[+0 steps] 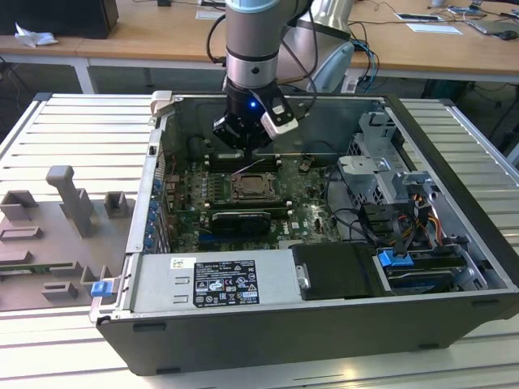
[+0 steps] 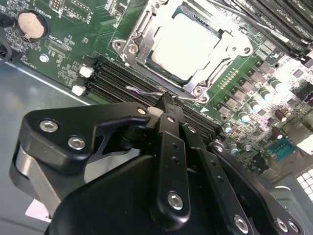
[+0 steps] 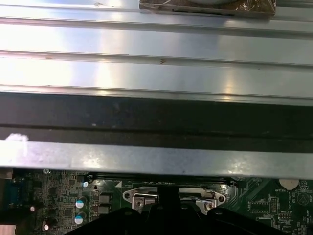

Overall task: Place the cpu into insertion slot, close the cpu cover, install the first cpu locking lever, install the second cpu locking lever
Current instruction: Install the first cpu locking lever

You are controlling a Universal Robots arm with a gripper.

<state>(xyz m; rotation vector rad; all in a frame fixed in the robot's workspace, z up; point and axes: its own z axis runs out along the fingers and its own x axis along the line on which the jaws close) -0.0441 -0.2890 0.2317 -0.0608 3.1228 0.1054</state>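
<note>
Already cpu (image 2: 183, 41) under cpu cover (image 2: 141, 36); hand (image 2: 168, 100) beside lever (image 2: 144, 90).

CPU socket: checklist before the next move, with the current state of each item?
1. cpu seated flat in the insertion slot: ok.
2. cpu cover down around the cpu: ok.
3. wire locking lever latched: no.
4. gripper tip close to that lever: ok.
5. memory slots beside the gripper tip free of contact: cannot tell.
</note>
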